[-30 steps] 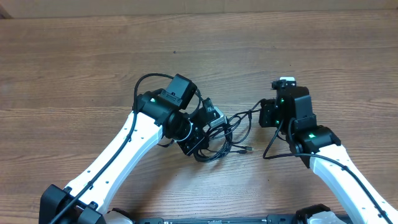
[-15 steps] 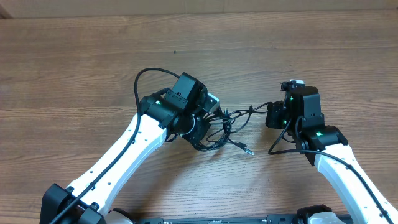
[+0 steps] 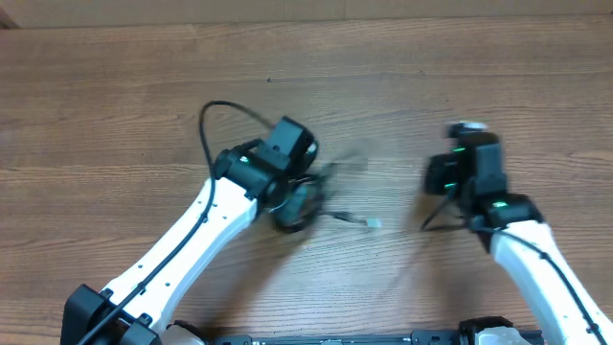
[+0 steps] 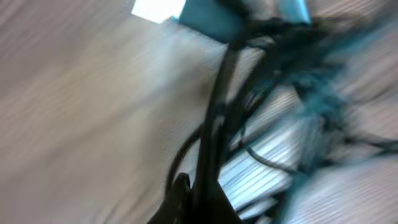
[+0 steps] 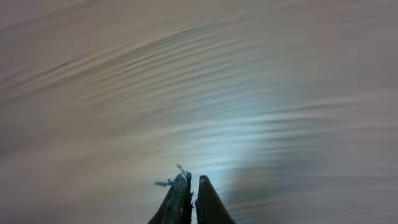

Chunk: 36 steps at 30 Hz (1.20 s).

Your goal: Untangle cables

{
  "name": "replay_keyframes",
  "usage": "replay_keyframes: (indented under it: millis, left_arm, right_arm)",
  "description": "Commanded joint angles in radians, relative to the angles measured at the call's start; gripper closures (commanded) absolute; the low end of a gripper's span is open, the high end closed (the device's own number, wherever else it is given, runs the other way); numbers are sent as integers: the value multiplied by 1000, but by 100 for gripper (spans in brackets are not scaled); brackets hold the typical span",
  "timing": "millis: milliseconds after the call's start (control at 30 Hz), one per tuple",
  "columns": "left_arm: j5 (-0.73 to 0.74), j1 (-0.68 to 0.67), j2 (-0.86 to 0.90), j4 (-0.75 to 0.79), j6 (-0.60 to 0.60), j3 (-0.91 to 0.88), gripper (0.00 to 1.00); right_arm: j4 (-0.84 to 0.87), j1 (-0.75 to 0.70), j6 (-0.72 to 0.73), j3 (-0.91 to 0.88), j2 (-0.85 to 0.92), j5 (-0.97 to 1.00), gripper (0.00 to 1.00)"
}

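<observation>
left fingers [image 4: 186, 205]: closed together at the bottom edge of the left wrist view, with black strands of the cables [image 4: 219, 118] running up out of them; judged clamped on the bundle, though smear hides the exact contact
right fingers [image 5: 180, 202]: pressed tip to tip with no gap; no strand visible between them, only a small frayed wisp beside one tip; judged empty
cables, location: bunched at the left fingers, under the left wrist in the overhead view; in the left wrist view several strands cross and loop over one another
loose end: one silver-tipped plug [image 3: 372, 223] lies on the surface [image 3: 115, 96] just to one side of the bundle, between the two arms and well apart from the right fingers
right arm [image 3: 536, 268]: no task cord seen at it; the thin black cord beside it appears to be its own wiring
legibility: all three views are smeared; strand count cannot be told
done: at most one end drawn clear of the clump (judgement)
remaining: the bundle reads as one tangled mass; strands are not yet separated or laid apart; most of the work is judged outstanding
</observation>
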Motion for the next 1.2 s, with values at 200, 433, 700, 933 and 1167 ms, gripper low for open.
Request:
replay_keyframes:
  millis: [200, 433, 700, 933, 1167]
  left_arm:
    - [-158, 32, -6, -9, -37, -16, 96]
    - [-20, 32, -6, 3, 10, -16, 96]
    - [299, 32, -6, 0, 224, -16, 96]
    - [578, 65, -6, -41, 385, -16, 96]
    - [777, 211, -6, -50, 425, -16, 96]
  right_arm:
    - [-4, -137, 24, 11, -6, 234, 96]
    - [5, -137, 23, 11, -6, 88, 82]
    - [48, -137, -176, 11, -6, -369, 54]
    - [26, -137, -418, 11, -6, -729, 54]
    - [-9, -137, -527, 11, -6, -950, 55]
